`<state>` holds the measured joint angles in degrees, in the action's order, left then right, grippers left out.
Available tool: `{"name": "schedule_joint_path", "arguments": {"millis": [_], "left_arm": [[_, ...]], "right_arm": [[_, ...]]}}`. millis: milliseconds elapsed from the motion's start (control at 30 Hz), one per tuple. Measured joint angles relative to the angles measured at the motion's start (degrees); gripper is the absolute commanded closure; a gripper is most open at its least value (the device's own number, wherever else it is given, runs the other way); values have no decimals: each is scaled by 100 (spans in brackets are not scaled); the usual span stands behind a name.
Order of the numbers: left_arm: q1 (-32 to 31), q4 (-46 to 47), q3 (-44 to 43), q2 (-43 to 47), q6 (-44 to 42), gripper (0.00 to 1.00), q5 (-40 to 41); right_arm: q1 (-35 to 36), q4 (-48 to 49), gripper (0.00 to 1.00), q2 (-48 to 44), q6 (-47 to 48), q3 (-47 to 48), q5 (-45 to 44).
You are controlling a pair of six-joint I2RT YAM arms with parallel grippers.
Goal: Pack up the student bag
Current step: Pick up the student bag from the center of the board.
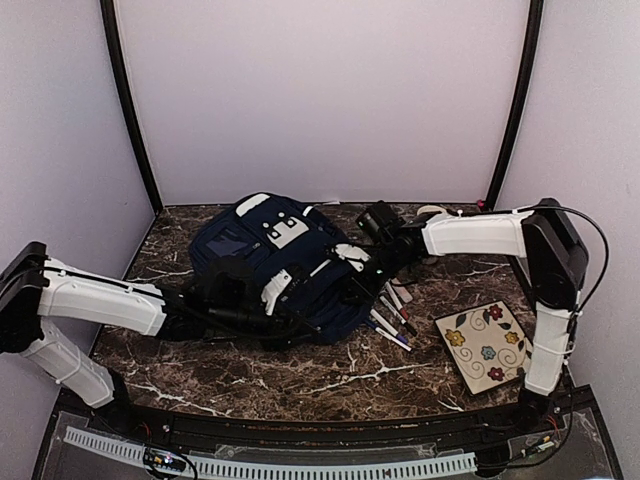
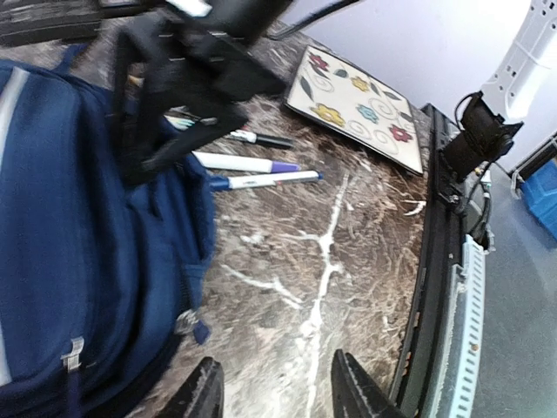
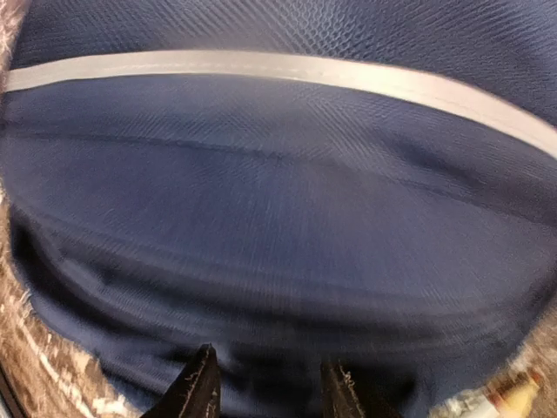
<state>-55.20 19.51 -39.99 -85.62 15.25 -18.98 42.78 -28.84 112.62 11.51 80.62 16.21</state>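
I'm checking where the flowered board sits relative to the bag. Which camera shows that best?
Top external: the flowered board lies whole and uncovered on the table, to the right of the student bag, with markers between them. The left wrist view shows it slanted, with a large part of the bag. The right wrist view shows blurred bag fabric and no board.

Robot lab booth; plain white walls (image 1: 320,90), marble-look table (image 1: 330,375), cable track (image 1: 280,465)

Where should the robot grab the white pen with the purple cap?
Probably grip the white pen around the middle of its barrel, straight down from above. It lies flat on the table, so only its top and sides are free; pinch across its thin width, minding the other pens close beside it.
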Motion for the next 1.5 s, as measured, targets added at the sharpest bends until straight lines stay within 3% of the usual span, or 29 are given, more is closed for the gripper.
{"name": "schedule_joint_path", "arguments": {"millis": [233, 400, 800, 967, 1133, 1300, 1500], "left_arm": [[2, -1047, 68, 841, -920, 46, 1012], [0, -1759, -319, 258, -1681, 46, 1290], [0, -1685, -951, -603, -3165, 51, 1550], [0, -1659, -1062, -944, -3589, 60, 1620], [15, -1690, -1266, -1202, -3832, 84, 1674], [76, -1609, -1298, -1307, -3919, 99, 1637], [291, -905, -1040, -1305, -3416, 100, 1191]], "right_arm": [[-48, 186, 58, -1117, 129, -697, 177], [-48, 356, 58, -1462, 127, -1174, 474], [-48, 490, 57, -1589, 129, -1635, 990], [-48, 522, 57, -1639, 129, -1727, 1167], [-48, 551, 58, -1648, 127, -1727, 1276], [-46, 590, 62, -1646, 81, -1727, 1272], [-2, 640, 65, -1561, -13, -1727, 1270]]}}
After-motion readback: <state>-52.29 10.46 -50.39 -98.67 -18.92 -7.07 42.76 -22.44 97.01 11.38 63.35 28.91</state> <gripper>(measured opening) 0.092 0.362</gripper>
